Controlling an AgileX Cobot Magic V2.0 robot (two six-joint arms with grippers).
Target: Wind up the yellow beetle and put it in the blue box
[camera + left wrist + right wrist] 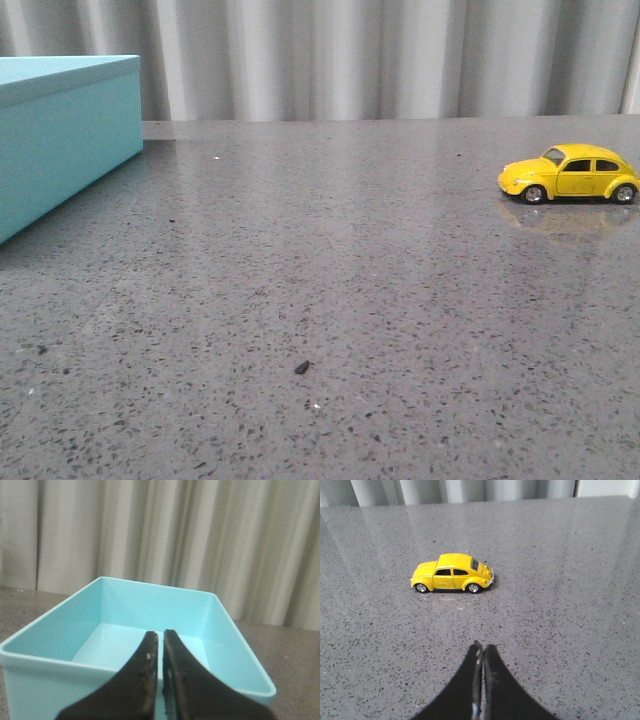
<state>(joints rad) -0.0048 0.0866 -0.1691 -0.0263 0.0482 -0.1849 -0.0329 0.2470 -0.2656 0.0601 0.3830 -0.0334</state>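
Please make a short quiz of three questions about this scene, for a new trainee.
1. True or false: the yellow beetle already sits inside the blue box.
2. In the front view, the beetle stands on which side of the table? A) left B) middle C) right
3. Fill in: the fingers of the right gripper are ____, holding nothing.

Key:
1. False. The beetle stands on the table, and the left wrist view shows the box open and empty.
2. C
3. shut
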